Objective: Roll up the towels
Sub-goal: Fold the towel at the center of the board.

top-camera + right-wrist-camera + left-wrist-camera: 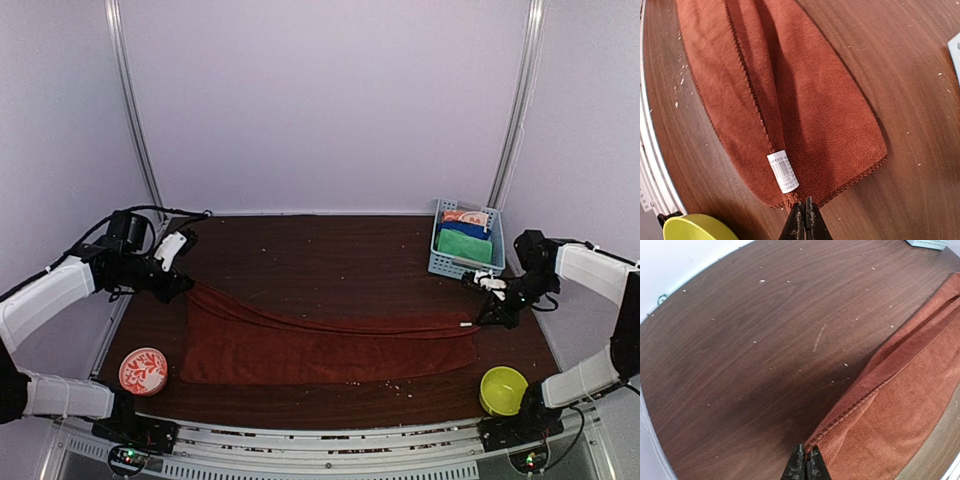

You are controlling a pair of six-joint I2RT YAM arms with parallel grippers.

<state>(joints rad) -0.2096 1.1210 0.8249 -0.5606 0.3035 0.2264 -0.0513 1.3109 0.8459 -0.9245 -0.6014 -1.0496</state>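
Note:
The rust-red towel (320, 345) lies stretched lengthwise across the dark wooden table (300, 255), partly folded along its far edge. My left gripper (186, 283) is shut on its far left corner, seen pinched in the left wrist view (809, 454) where the towel (895, 405) spreads to the right. My right gripper (480, 320) is shut on the towel's right end; in the right wrist view (805, 212) the jaws pinch the hem beside a white label (782, 171). The green towel (464, 245) lies folded in the blue basket (447, 264).
The blue basket at the back right also holds blue and orange cloths. A red patterned bowl (143, 371) sits at the front left. A yellow-green bowl (503, 390) sits at the front right, also in the right wrist view (695, 229).

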